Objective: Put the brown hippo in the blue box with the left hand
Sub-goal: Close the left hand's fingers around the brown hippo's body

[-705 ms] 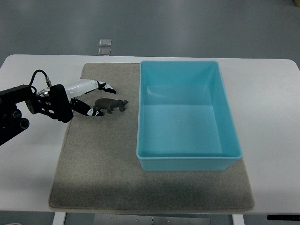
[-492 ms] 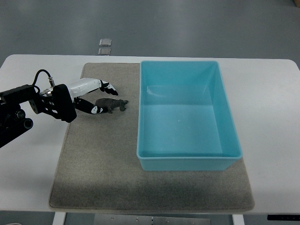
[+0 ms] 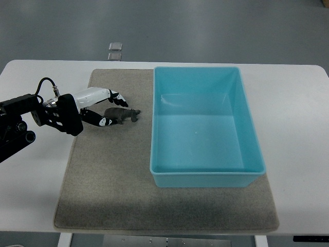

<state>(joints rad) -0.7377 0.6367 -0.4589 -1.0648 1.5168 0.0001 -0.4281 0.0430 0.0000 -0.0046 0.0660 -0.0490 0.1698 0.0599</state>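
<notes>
Closing on the brown hippo (image 3: 122,115) (lying on the grey mat (image 3: 103,175), left of the blue box (image 3: 205,177)), the left hand (image 3: 98,107) is spread around its rear; fingers should be wrapped firmly before lifting.

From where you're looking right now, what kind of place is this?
Probably a robotics lab or test bench: a white table on a bare grey floor, a grey mat with a blue box and toy hippo, and the robot's left hand.
</notes>
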